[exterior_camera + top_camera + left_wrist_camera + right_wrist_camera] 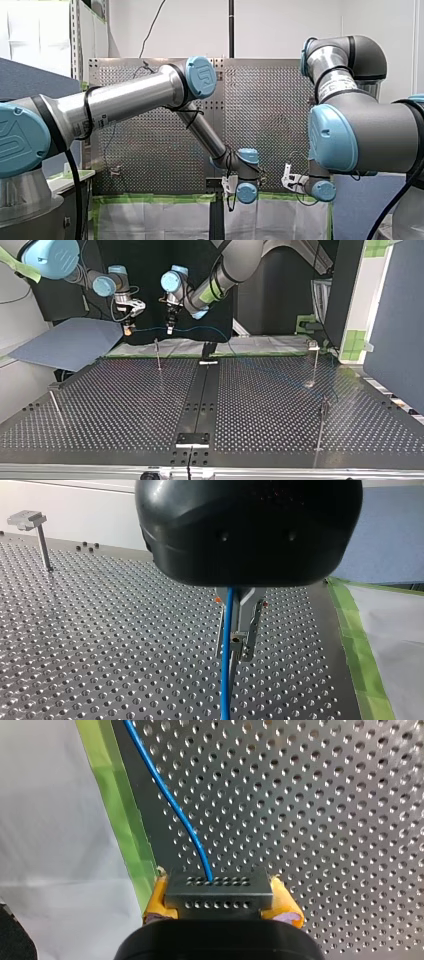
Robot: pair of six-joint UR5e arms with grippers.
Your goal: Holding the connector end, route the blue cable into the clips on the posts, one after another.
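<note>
The blue cable point(150, 330) hangs stretched in the air between my two grippers, past the table's far edge in the top view. My right gripper point(220, 904) is shut on the grey connector block point(220, 887), its yellow pads point(156, 901) on both sides; the cable point(170, 800) leaves the block over the perforated plate. My left gripper point(238, 651) is shut on the cable point(225, 690), which runs down between its metal fingers point(254, 630). In the top view my right gripper point(129, 329) is left of my left gripper point(169, 328). Beyond my left gripper the cable trails right.
Thin posts stand on the perforated table point(125, 400): one near the far edge point(158, 354), one with a clip at the far right point(315, 362), one at the near right point(321, 425), one at the left point(56, 405). Green tape point(117, 815) lines the table's edge.
</note>
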